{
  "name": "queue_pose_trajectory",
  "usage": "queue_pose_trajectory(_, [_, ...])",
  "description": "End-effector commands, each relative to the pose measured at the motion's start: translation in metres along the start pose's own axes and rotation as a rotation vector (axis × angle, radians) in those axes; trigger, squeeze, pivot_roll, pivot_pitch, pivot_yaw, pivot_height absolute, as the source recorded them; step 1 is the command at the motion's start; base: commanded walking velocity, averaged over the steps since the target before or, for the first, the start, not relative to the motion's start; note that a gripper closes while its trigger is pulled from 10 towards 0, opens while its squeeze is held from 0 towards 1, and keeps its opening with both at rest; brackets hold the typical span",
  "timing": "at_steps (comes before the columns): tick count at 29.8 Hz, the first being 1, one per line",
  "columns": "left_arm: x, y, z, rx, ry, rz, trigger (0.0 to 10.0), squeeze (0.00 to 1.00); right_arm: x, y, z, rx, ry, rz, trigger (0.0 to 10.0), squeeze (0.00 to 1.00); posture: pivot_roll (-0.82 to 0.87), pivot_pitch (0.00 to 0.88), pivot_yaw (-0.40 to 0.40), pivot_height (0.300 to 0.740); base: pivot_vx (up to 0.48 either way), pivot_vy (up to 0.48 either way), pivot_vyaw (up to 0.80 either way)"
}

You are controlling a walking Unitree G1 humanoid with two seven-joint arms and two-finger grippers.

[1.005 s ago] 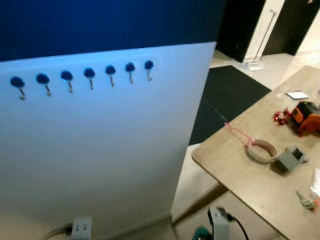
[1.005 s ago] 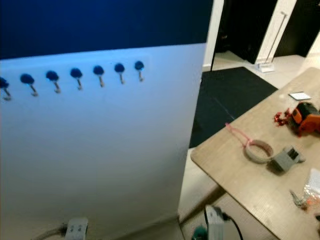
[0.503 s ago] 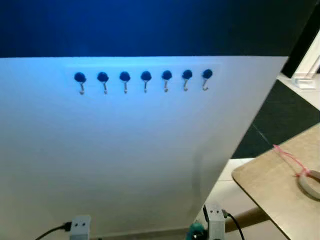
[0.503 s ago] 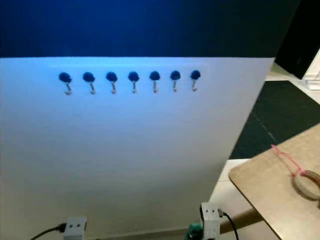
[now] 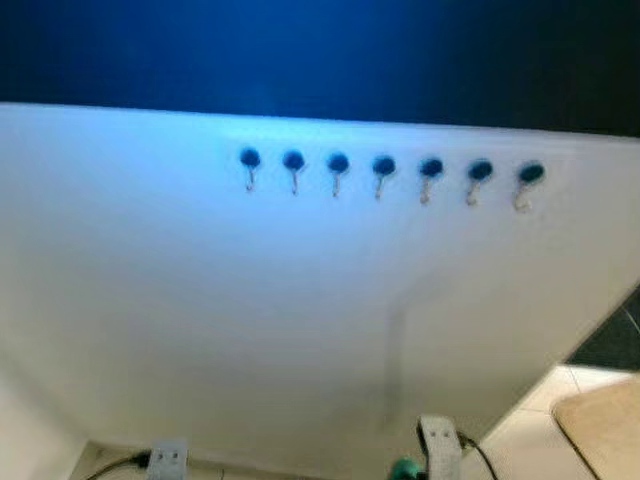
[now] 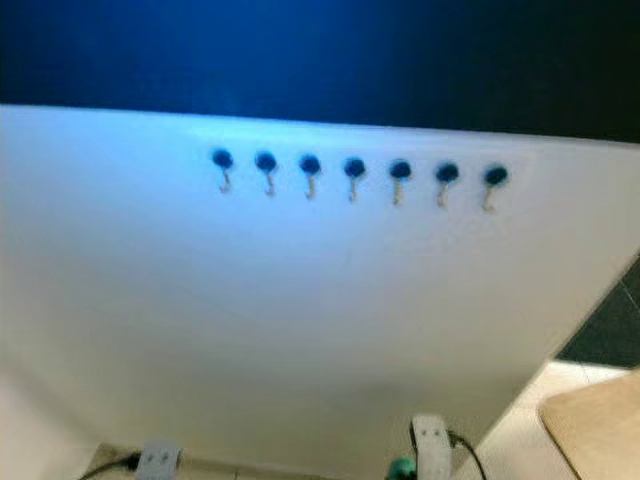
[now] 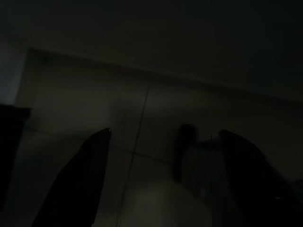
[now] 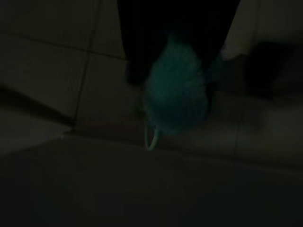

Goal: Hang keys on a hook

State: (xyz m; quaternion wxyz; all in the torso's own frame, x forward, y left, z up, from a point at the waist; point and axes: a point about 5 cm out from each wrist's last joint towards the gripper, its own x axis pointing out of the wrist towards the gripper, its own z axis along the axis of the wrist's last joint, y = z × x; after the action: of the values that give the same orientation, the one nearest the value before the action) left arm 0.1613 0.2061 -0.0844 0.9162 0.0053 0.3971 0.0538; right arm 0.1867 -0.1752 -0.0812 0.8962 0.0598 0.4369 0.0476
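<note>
A row of several blue-knobbed hooks (image 5: 384,168) runs across the top of a white wall panel (image 5: 300,320), straight ahead and above me. A teal fuzzy key fob (image 8: 177,90) with a pale ring (image 8: 151,137) hangs in my right gripper (image 8: 176,52), which is shut on it and held low over the tiled floor. The fob also peeks in as a teal spot (image 5: 403,468) beside the right wrist (image 5: 438,448). My left gripper (image 7: 163,135) hangs open over the dark floor with nothing between its fingers (image 7: 80,179).
A dark blue wall (image 5: 320,50) rises above the white panel. The corner of a wooden table (image 5: 605,425) sits at the lower right, with a dark mat (image 5: 620,340) behind it. Pale floor tiles (image 5: 520,445) lie below the panel.
The camera has swung left and drawn closer to the panel. The hooks now sit right of centre and larger, and most of the table has slid out of view.
</note>
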Motion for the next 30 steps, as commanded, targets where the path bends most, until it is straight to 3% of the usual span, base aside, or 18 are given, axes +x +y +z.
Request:
queue_pose_trajectory(1, [-0.0029,-0.0001,-0.0091,0.005,0.032,0.002,10.0,0.00,0.0003,0.0037,-0.0026,0.007,0.004,0.009,10.0,0.00,0.08,0.049,-0.024,0.740,0.000,0.000,0.53])
queue_pose_trajectory(6, [-0.0029,0.0004,-0.0090,0.005,0.032,0.000,10.0,0.00,-0.0004,0.0021,-0.0048,0.056,0.002,-0.008,10.0,0.00,0.08,0.049,-0.022,0.740,0.000,0.000,0.00])
queue_pose_trajectory(17, [-0.0036,0.0017,-0.0097,0.031,0.030,-0.019,10.0,0.00,-0.0014,0.0024,-0.0088,0.064,0.008,-0.005,10.0,0.00,0.07,0.042,-0.020,0.740,0.000,0.000,0.00])
queue_pose_trajectory(20, [-0.0033,0.0005,-0.0088,0.060,0.028,-0.027,10.0,0.00,-0.0013,0.0029,-0.0091,0.064,0.007,-0.003,10.0,0.00,0.07,0.039,-0.022,0.740,0.000,-0.480,0.00])
queue_pose_trajectory(25, [-0.0030,-0.0005,-0.0084,0.041,0.025,-0.024,10.0,0.00,-0.0014,0.0027,-0.0091,0.064,0.008,-0.003,10.0,0.00,0.07,0.036,-0.022,0.740,0.000,-0.480,0.00])
queue_pose_trajectory(30, [-0.0026,-0.0014,-0.0079,0.023,0.026,-0.024,10.0,0.00,-0.0013,0.0030,-0.0089,0.068,0.008,-0.003,10.0,0.00,0.06,0.033,-0.021,0.740,0.000,0.000,0.00])
